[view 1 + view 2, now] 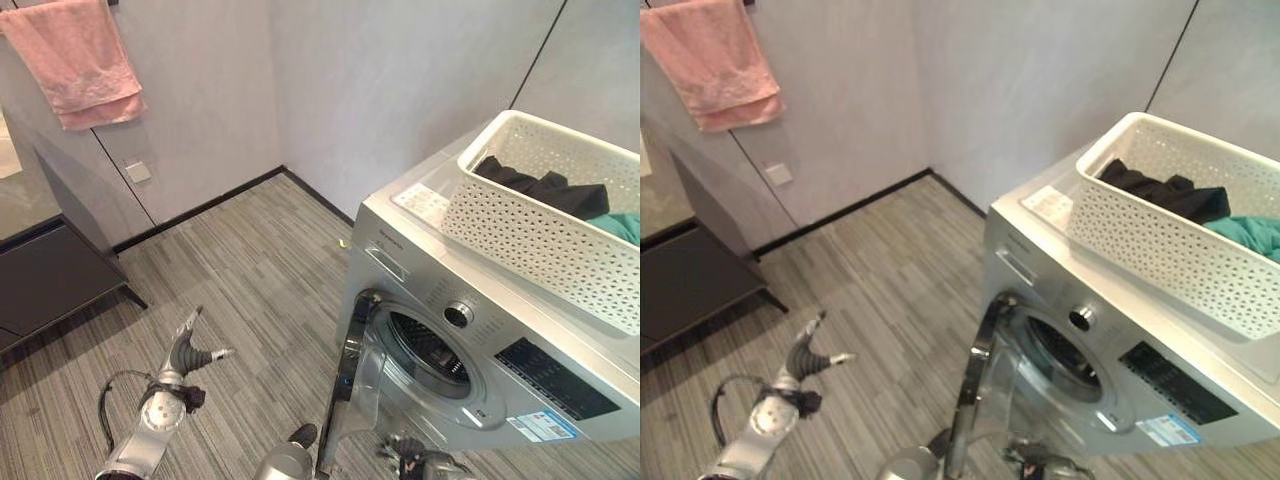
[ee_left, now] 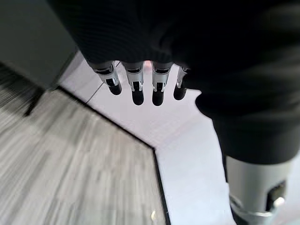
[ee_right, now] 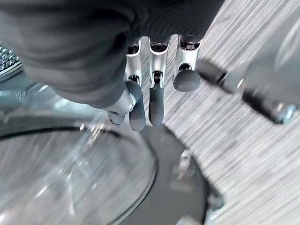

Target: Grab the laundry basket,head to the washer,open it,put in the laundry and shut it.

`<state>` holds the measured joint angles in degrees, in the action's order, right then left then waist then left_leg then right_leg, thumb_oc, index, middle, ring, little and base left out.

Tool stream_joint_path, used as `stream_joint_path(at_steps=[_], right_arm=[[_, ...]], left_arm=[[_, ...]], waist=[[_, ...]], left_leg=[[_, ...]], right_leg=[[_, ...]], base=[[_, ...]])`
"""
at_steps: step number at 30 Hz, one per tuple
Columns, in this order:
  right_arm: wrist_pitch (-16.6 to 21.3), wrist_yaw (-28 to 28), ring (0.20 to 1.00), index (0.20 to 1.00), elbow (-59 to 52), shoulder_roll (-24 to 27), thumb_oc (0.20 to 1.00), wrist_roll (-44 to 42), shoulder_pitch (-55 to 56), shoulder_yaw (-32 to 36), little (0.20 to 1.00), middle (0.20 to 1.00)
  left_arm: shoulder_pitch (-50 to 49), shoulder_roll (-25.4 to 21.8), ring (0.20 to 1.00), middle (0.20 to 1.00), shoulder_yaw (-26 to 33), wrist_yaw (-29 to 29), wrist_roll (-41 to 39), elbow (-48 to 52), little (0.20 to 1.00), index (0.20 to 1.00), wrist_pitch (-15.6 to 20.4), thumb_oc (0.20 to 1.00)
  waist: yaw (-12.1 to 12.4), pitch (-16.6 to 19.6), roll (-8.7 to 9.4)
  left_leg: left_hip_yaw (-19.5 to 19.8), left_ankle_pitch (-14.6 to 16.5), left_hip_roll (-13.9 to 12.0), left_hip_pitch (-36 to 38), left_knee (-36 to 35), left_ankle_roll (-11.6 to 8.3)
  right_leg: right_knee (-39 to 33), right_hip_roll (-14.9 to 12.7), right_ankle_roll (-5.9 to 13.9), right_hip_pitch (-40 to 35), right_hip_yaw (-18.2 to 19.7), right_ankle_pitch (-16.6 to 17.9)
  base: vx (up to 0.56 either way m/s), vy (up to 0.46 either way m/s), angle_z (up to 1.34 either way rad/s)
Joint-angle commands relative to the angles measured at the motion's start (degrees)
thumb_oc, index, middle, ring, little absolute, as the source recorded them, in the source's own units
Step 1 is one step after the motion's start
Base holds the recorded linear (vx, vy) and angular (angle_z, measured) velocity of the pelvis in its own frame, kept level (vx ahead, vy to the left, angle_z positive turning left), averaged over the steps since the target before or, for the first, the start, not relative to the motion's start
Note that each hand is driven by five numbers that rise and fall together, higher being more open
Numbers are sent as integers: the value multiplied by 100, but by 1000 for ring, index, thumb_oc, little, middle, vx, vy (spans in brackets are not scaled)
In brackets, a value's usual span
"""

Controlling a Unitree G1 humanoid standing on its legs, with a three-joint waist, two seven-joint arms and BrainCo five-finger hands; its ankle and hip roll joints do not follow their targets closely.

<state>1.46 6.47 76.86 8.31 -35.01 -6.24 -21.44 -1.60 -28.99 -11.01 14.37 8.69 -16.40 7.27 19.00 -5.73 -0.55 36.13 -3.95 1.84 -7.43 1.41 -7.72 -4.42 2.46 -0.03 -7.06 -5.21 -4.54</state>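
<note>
The white perforated laundry basket [image 1: 530, 235] stands on top of the silver washer [image 1: 420, 245], holding black clothes [image 1: 545, 187] and a teal garment [image 1: 622, 226]. The washer's round door [image 1: 352, 372] is swung open to the left, so the dark drum opening [image 1: 425, 350] shows. My right hand [image 1: 410, 456] is low at the bottom edge, just in front of the open door. In the right wrist view its fingers [image 3: 151, 101] hang fairly straight over the door's glass [image 3: 70, 173] and grip nothing. My left hand [image 1: 188, 352] hovers open over the floor, well left of the washer, fingers [image 2: 138, 91] relaxed.
A pink towel [image 1: 80, 60] hangs on the wall at the upper left. A dark low cabinet [image 1: 50, 275] stands along the left wall, and a wall socket [image 1: 138, 172] sits near the corner. Grey striped floor [image 1: 250, 280] stretches between cabinet and washer.
</note>
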Motion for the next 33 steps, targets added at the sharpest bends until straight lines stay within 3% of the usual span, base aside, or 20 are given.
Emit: stream_joint_path(at_steps=[1, 3, 5, 6, 7, 8, 9, 10, 11, 13, 16, 17, 23, 27, 33], right_arm=[[250, 3, 200, 200, -499, -47, 200, -72, -766, 253, 200, 200], [293, -82, 200, 200, -628, -36, 200, -189, -1049, 264, 200, 200], [299, -115, 200, 200, -794, -24, 200, -233, -1238, 196, 200, 200], [338, -173, 288, 288, -896, -25, 288, -285, -1360, 134, 288, 288], [361, -195, 442, 442, -909, -29, 442, -313, -1409, 105, 442, 442], [382, -253, 545, 545, -890, -55, 545, -461, -1502, 115, 545, 545], [384, -252, 570, 570, -888, -57, 570, -463, -1501, 114, 570, 570], [426, -286, 896, 896, -886, -94, 896, -530, -1537, 100, 896, 896], [428, -287, 1000, 1000, -887, -92, 1000, -530, -1535, 99, 1000, 1000], [466, -417, 1000, 1000, -771, -154, 1000, -518, -1556, 179, 1000, 1000], [481, -455, 1000, 1000, -744, -180, 1000, -514, -1553, 207, 1000, 1000], [496, -512, 1000, 1000, -773, -250, 1000, -585, -1503, 266, 1000, 1000], [577, -605, 1000, 1000, -840, -361, 1000, -568, -1360, 298, 1000, 1000], [550, -645, 1000, 1000, -675, -385, 1000, -372, -1106, 438, 1000, 1000], [404, -367, 1000, 1000, -401, -38, 1000, 557, -251, 386, 1000, 1000]], left_arm=[[-8, -369, 1000, 1000, -123, -292, 483, 773, 1000, 1000, 121, 1000], [42, -295, 1000, 1000, -328, -486, 415, 1120, 1000, 1000, 116, 1000], [-62, -153, 1000, 1000, -378, -687, 335, 1406, 1000, 1000, 92, 1000], [-285, -174, 1000, 1000, -385, -970, 239, 1732, 1000, 1000, 132, 1000], [-367, -207, 1000, 1000, -348, -1076, 142, 1870, 1000, 1000, 125, 1000], [-540, -273, 1000, 1000, -385, -1247, 39, 2113, 1000, 1000, 176, 1000], [-552, -277, 1000, 1000, -377, -1255, 36, 2131, 1000, 1000, 169, 1000], [-712, -293, 1000, 1000, -394, -1300, -36, 2272, 1000, 1000, 186, 1000], [-720, -293, 1000, 1000, -391, -1304, -38, 2284, 1000, 1000, 182, 1000], [-948, -324, 1000, 1000, -487, -1486, -129, 2439, 1000, 1000, 130, 1000], [-1002, -366, 1000, 1000, -518, -1546, -101, 2482, 1000, 1000, 115, 1000], [-1049, -438, 1000, 1000, -588, -1650, -117, 2525, 1000, 1000, 90, 1000], [-771, -779, 1000, 1000, -739, -1710, -129, 2729, 1000, 1000, 163, 1000], [-490, -976, 1000, 1000, -735, -1771, -678, 3072, 1000, 1000, 207, 1000], [185, -1357, 1000, 1000, -989, -2401, -2016, 3502, 1000, 1000, 203, 1000]], waist=[[263, -227, 218], [129, -307, 181], [-87, -313, 167], [-164, -308, 289], [-199, -298, 323], [-230, -207, 360], [-246, -203, 355], [-278, -84, 313], [-293, -80, 307], [-282, 71, 161], [-281, 94, 116], [-227, 163, 16], [-207, 213, -21], [-414, 376, -33], [-927, 489, 44]], left_leg=[[-158, -286, 191, -417, 134, 58], [73, -648, 371, -729, 53, -33], [-193, -540, 357, -771, 33, 108], [-765, -177, 72, -614, 245, 299], [-936, -77, -79, -552, 315, 326], [-1139, 78, -411, -275, 256, 333], [-1121, 36, -411, -284, 235, 329], [-1188, 28, -626, -58, -26, 305], [-1172, -19, -625, -65, -53, 304], [-1174, -179, -686, 118, -533, 251], [-1168, -162, -637, 156, -572, 250], [-1177, -137, -563, 225, -576, 256], [-1246, -28, -429, 234, -542, 300], [-1434, 107, -410, 372, -576, 375], [-1861, 142, -721, 541, -506, 260]], right_leg=[[755, -89, 37, 253, 605, -641], [675, 87, -101, 348, 479, -644], [702, 139, -89, 538, 328, -560], [618, -10, -100, 560, 103, -509], [551, -65, -114, 577, -30, -450], [375, -128, -141, 527, -313, -403], [360, -128, -135, 532, -332, -371], [256, -106, -154, 434, -532, -374], [250, -109, -147, 444, -550, -345], [85, -59, -163, 232, -795, -343], [43, -78, -142, 155, -882, -315], [6, -148, -118, 35, -1012, -284], [-1, -380, 24, -49, -1169, -174], [60, -511, 142, 37, -1017, -40], [267, -419, 89, 99, -603, -183]], base=[[-292, -163, 95], [-346, -198, 7], [-288, -75, 163], [-256, -34, 127], [-147, -41, 89], [-61, -15, 71], [64, 26, 112], [36, 45, 96], [103, 78, 109], [103, 119, 104], [73, 123, 56], [64, 145, 31], [29, 139, 16], [18, 94, -2], [-5, -60, -44]])
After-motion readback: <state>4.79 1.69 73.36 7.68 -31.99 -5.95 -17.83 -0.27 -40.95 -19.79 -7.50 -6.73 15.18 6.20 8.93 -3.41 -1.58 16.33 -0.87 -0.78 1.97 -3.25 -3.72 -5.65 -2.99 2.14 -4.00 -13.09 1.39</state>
